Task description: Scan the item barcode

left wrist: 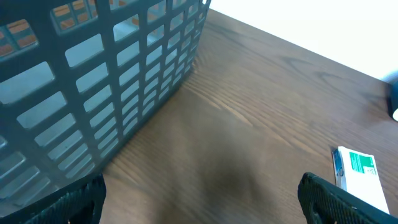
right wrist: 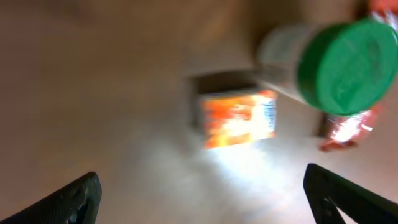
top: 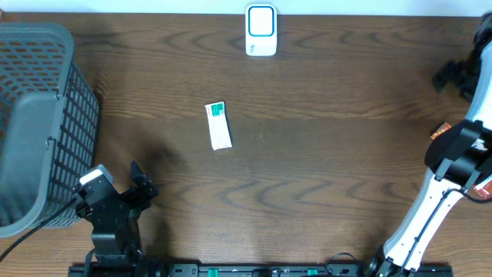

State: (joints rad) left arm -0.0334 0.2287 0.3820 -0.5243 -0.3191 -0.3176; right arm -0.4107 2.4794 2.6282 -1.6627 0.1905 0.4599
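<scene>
Jaws wide, empty, left gripper (left wrist: 202,199) beside basket (left wrist: 93,81), right gripper (right wrist: 205,196) near box (right wrist: 239,118)

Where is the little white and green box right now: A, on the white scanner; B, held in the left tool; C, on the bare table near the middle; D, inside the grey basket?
C: the box lies flat on the table, well apart from the basket and the scanner.
</scene>
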